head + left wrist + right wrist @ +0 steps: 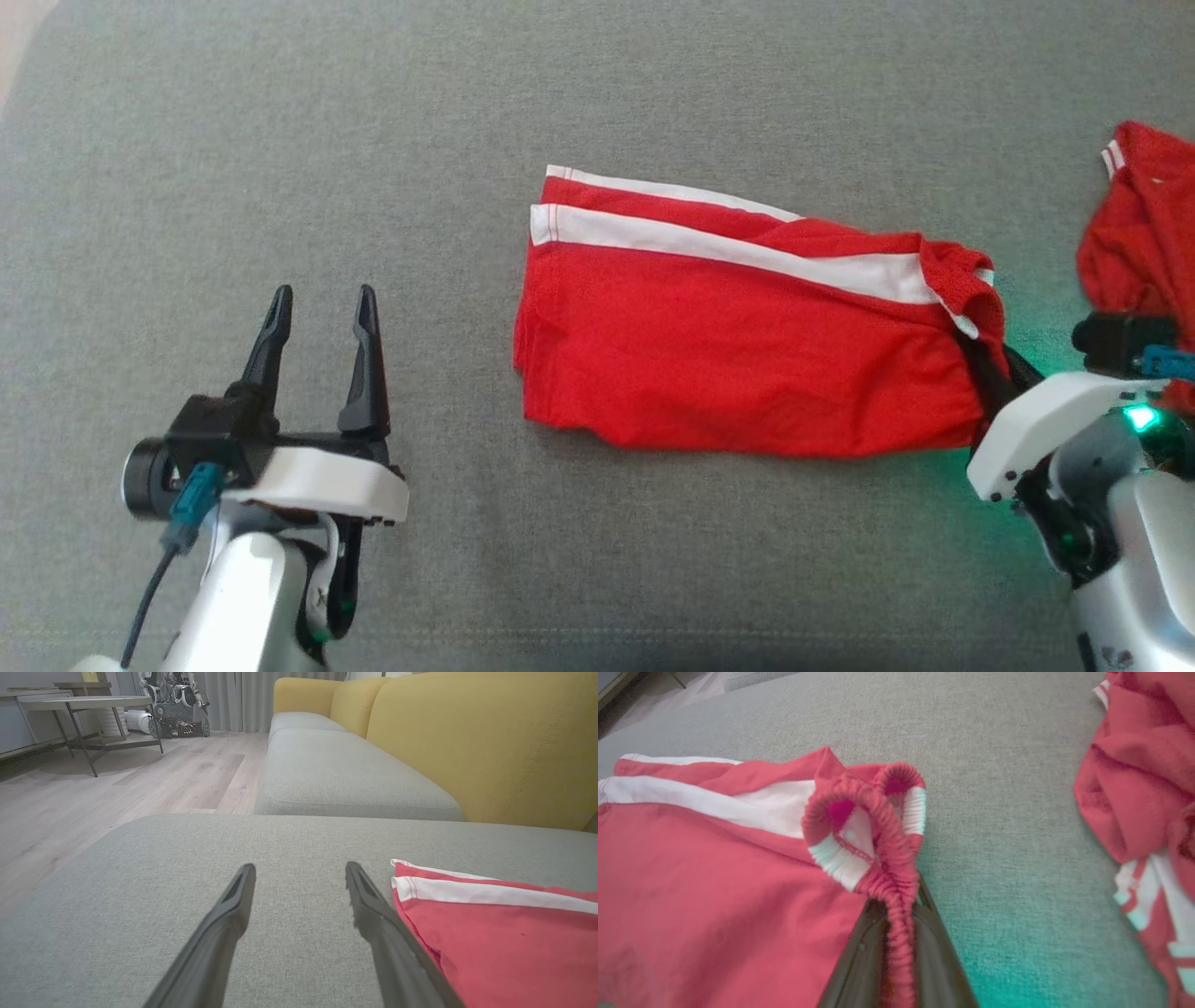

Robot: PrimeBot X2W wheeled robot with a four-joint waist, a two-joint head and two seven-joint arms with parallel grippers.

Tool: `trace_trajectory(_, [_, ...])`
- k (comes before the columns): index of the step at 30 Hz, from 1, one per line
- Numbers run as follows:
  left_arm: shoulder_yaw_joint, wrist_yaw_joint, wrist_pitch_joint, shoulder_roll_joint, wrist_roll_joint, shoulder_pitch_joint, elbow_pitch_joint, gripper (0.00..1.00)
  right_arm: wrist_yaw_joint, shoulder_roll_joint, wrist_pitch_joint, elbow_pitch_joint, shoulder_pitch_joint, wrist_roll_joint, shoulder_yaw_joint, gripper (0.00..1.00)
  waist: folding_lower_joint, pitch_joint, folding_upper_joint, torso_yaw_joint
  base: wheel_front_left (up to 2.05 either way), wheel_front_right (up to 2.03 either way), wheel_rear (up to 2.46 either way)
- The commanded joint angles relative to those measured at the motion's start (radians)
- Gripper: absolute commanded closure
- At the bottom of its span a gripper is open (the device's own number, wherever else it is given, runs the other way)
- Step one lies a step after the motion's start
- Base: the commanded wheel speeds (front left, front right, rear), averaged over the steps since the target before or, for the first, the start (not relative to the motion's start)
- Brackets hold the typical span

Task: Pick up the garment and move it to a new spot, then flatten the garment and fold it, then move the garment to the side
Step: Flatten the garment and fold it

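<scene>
1. The left gripper [301, 872] holds its 2 long dark fingers spread wide above the grey woven fabric cushion [117, 896].
2. A folded red garment with white stripes [504, 942] lies on that cushion, just beside 1 finger.
3. A yellow upholstered backrest [467, 742] rises behind the cushion.

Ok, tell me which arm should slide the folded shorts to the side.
Right. The right gripper is shut on the waistband of the shorts, while the left gripper stands open over bare cushion, apart from them.

Living room, grey-cushioned sofa [345, 779] with yellow back, pale wood floor [140, 784], long curtains [243, 700], low table [79, 703]
</scene>
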State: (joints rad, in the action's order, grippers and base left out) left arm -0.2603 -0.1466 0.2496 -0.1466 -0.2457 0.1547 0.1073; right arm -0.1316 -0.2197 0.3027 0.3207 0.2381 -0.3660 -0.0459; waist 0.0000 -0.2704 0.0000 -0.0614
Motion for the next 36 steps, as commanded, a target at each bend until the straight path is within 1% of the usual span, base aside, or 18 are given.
trace_trajectory(1, [0.04, -0.001, 0.012, -0.009, 0.012, 0.024, -0.032, 0.0, 0.001, -0.027, 0.019, -0.053, 0.003, -0.015, -0.003, 1.0, 0.0, 0.003, 0.0, 0.006, 0.0, 0.0, 0.0])
trace_trajectory(3, [0.04, -0.001, 0.012, -0.009, 0.013, 0.022, -0.032, 0.0, 0.001, -0.011, 0.054, -0.088, 0.01, -0.075, 0.015, 1.0, 0.0, 0.005, 0.0, 0.011, 0.0, 0.0, 0.0])
trace_trajectory(5, [0.039, 0.0, 0.012, -0.008, 0.013, 0.02, -0.03, 0.0, 0.001, 0.025, 0.106, -0.129, 0.019, -0.183, 0.043, 1.0, 0.0, 0.01, 0.0, 0.013, 0.0, 0.0, 0.0])
trace_trajectory(8, [0.034, 0.003, 0.012, -0.006, 0.015, 0.022, -0.027, 0.0, 0.001, 0.072, 0.221, -0.191, 0.032, -0.356, 0.082, 1.0, 0.0, 0.014, 0.0, 0.01, 0.0, 0.0, 0.0])
trace_trajectory(11, [0.029, 0.006, 0.012, -0.004, 0.016, 0.025, -0.024, 0.0, 0.001, 0.111, 0.33, -0.248, 0.05, -0.489, 0.109, 1.0, 0.0, 0.017, 0.0, -0.001, 0.0, 0.0, 0.0])
trace_trajectory(15, [0.025, 0.009, 0.012, 0.003, 0.015, 0.03, -0.021, 0.0, 0.001, 0.151, 0.428, -0.271, 0.09, -0.599, 0.103, 1.0, 0.0, 0.016, 0.0, -0.024, 0.0, 0.0, 0.0])
trace_trajectory(18, [0.022, 0.014, 0.012, 0.01, 0.014, 0.034, -0.017, 0.0, 0.001, 0.165, 0.45, -0.243, 0.124, -0.637, 0.06, 1.0, 0.0, 0.015, 0.0, -0.049, 0.0, 0.0, 0.0])
trace_trajectory(19, [0.022, 0.014, 0.012, 0.01, 0.014, 0.034, -0.017, 0.0, 0.001, 0.165, 0.45, -0.243, 0.124, -0.637, 0.06, 1.0, 0.0, 0.015, 0.0, -0.049, 0.0, 0.0, 0.0])
trace_trajectory(21, [0.016, 0.019, 0.012, 0.019, 0.014, 0.038, -0.013, 0.0, 0.001, 0.169, 0.425, -0.172, 0.156, -0.701, -0.013, 1.0, 0.0, 0.015, 0.0, -0.079, 0.0, 0.0, 0.0])
trace_trajectory(22, [0.016, 0.019, 0.012, 0.019, 0.014, 0.038, -0.013, 0.0, 0.001, 0.169, 0.425, -0.172, 0.156, -0.701, -0.013, 1.0, 0.0, 0.015, 0.0, -0.079, 0.0, 0.0, 0.0])
trace_trajectory(25, [0.012, 0.025, 0.012, 0.029, 0.013, 0.043, -0.007, 0.0, 0.001, 0.169, 0.362, -0.082, 0.19, -0.742, -0.105, 1.0, 0.0, 0.013, 0.0, -0.11, 0.0, 0.0, 0.0])
trace_trajectory(29, [0.01, 0.032, 0.012, 0.04, 0.015, 0.047, -0.002, 0.0, 0.001, 0.169, 0.259, 0.026, 0.246, -0.777, -0.203, 1.0, 0.0, 0.009, 0.0, -0.142, 0.0, 0.0, 0.0])
trace_trajectory(35, [0.011, 0.039, 0.012, 0.051, 0.021, 0.046, 0.004, 0.0, 0.001, 0.169, 0.127, 0.155, 0.321, -0.82, -0.316, 1.0, 0.0, 0.005, 0.0, -0.16, 0.0, 0.0, 0.0])
trace_trajectory(36, [0.012, 0.04, 0.012, 0.053, 0.022, 0.046, 0.005, 0.0, 0.001, 0.169, 0.109, 0.175, 0.331, -0.819, -0.335, 0.82, 0.0, 0.005, 0.0, -0.161, 0.0, 0.0, 0.0])
